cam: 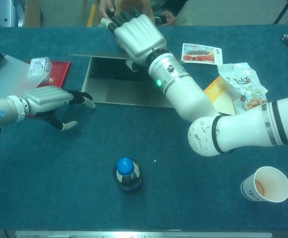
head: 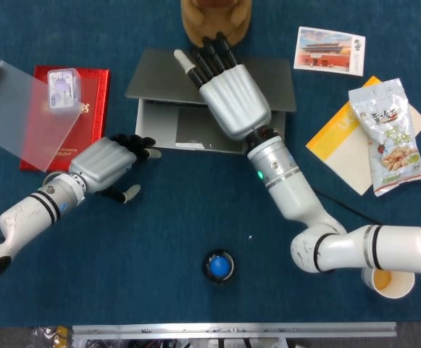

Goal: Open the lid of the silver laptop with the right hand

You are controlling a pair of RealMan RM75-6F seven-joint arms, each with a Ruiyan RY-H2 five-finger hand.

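- Under the fingers of the right hand (head: 228,98), the lid (head: 159,75) of the silver laptop (cam: 115,85) is raised part way; the fingers are extended, close together, with their tips at the lid's far edge.
- Whether the lid is pinched or only pushed from beneath cannot be told, as the palm side of the hand is hidden in both views.
- Below the right fingers, keyboard and palm rest are exposed in the chest view, so the opening step is judged to be under way, not finished.
- Just beyond the right fingertips, a brown plush toy (head: 216,18) stands at the back of the laptop; contact with it is a risk as the lid swings rearward.
- Beside the laptop's near left corner, the left hand (head: 107,163) is held over the blue table (head: 159,239) fairly open and empty, the thumb well apart from the curled fingers; its fingertips are close to the base, but contact cannot be confirmed.
- Next move, as judged: the lid is to be carried further up and back along its hinge arc, with the fingers kept against the lid edge.
- Slipping of the base is to be watched for, since nothing is seen to pin it.
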